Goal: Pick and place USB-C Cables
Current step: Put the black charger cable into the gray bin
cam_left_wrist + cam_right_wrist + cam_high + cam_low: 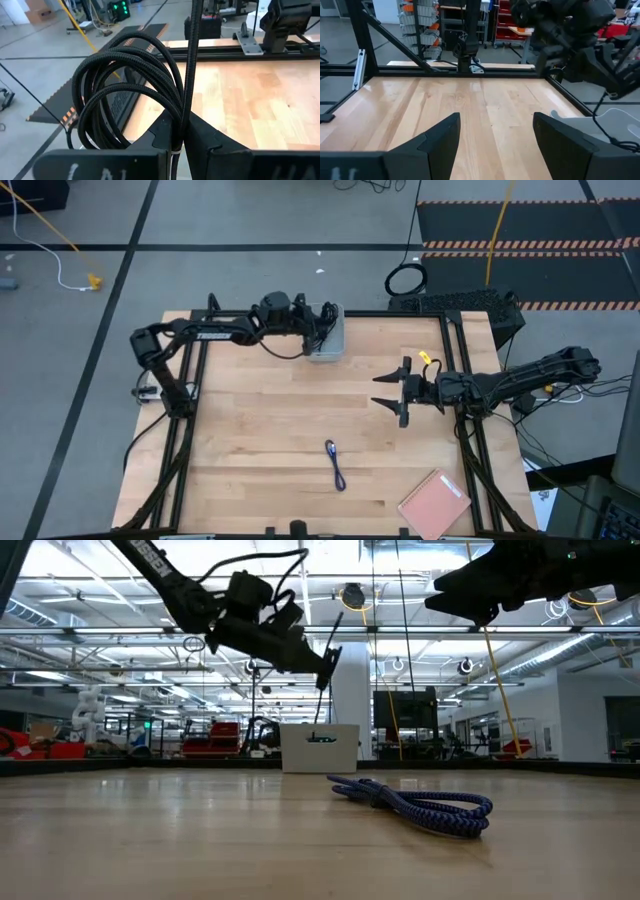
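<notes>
the left end effector hangs above the small grey rectangular bin at the far edge of the pale wood-plank counter. its two dark fingers are closed tight on a black braided usb-c cable, a woven, rope-textured cord gathered in several loose round loops that bulge to one side of the fingers, with one straight strand running up past them. in the low view the cable hangs off the tilted end effector above the bin, clear of the counter.

the blue-purple braided usb-c cable lies flat on the counter, well apart from both arms, folded into a narrow elongated bundle. in the high view its long axis runs from far to near, slanting slightly toward the right side.

the right end effector hovers over the right part of the counter, its dark fingers spread wide and holding nothing.

a flat salmon-pink rectangular pad rests at the near right corner.
</notes>
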